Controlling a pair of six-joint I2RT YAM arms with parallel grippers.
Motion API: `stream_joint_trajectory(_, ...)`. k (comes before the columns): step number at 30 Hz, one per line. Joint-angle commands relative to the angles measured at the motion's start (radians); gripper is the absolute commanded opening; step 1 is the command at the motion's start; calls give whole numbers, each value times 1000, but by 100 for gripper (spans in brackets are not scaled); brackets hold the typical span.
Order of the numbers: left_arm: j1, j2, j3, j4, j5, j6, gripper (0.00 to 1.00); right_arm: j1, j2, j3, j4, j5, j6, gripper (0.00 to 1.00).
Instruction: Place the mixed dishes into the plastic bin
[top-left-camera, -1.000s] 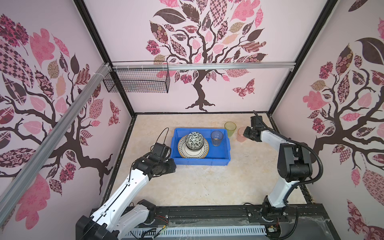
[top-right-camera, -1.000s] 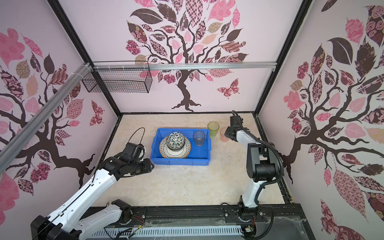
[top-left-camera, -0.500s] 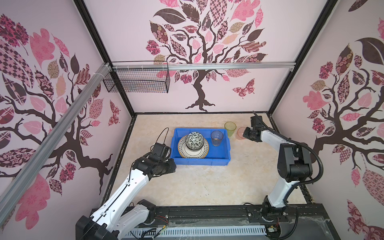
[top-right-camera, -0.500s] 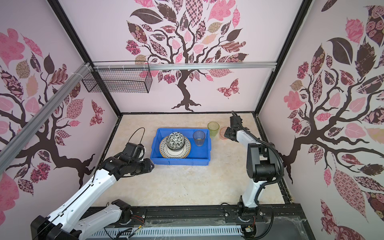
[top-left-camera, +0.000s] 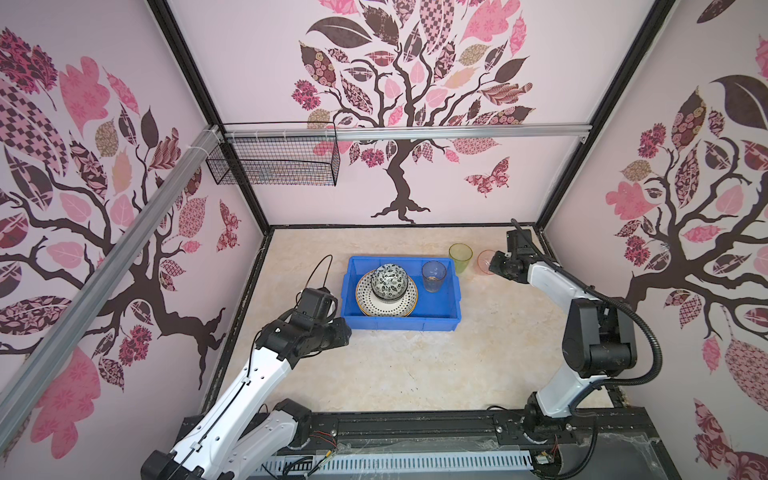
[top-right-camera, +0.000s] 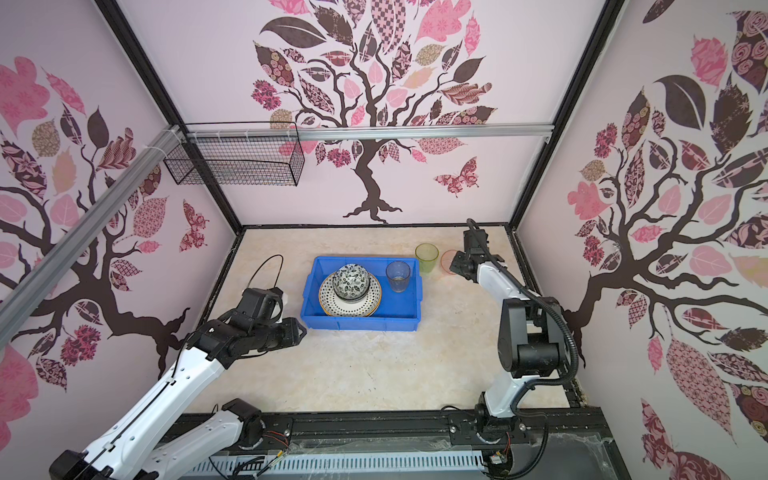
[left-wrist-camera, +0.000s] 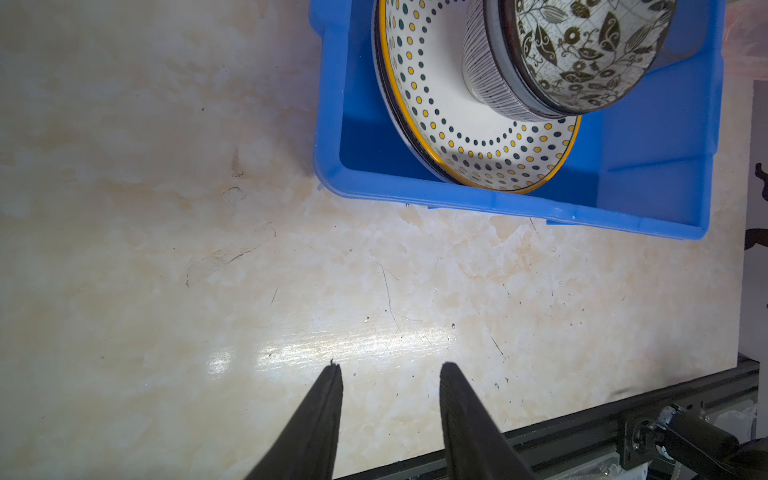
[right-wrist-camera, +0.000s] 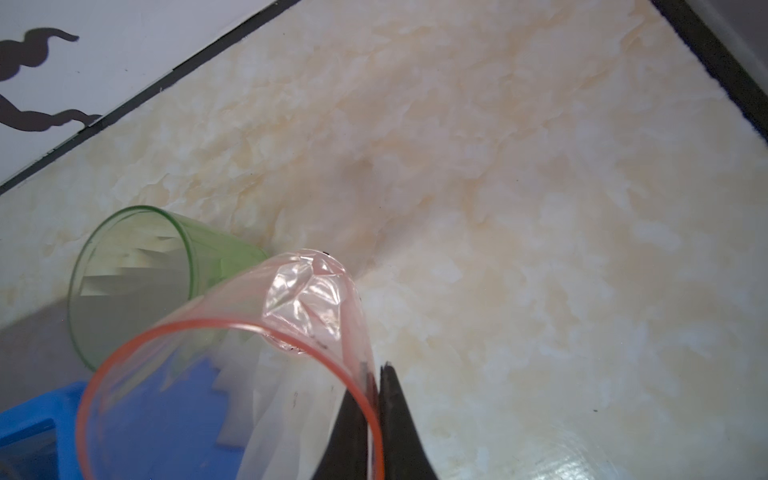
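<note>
Wall of pink cup (right-wrist-camera: 307, 299) is clamped by right gripper (right-wrist-camera: 377, 372). It is located just right of green cup (top-left-camera: 460, 255), outside blue bin (top-left-camera: 436, 309). Left gripper (left-wrist-camera: 390, 368) is held part-open, empty, above table (top-left-camera: 415, 374). Dotted plate (top-left-camera: 405, 300), leafy bowl (top-left-camera: 388, 280) and clear cup (top-left-camera: 433, 276) are seated in bin.

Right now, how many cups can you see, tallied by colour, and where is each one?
Pink cup: 1, its wall pinched by the right gripper
Green cup: 1, upright just outside the blue bin
Bluish clear cup: 1, upright inside the blue bin
Total: 3
</note>
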Motion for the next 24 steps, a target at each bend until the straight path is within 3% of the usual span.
stream_joint_trajectory(1,4,-19,-23,-16,4,5,43,-7,-65,-7,-26,-13,-7,0)
stream_joint_trajectory(13,4,-42,-26,-21,5,6,43,14,-136,34,-71,-40,-20,0)
stream_joint_trajectory(24,4,-51,-27,-23,4,5,43,125,-130,134,-159,22,-89,0)
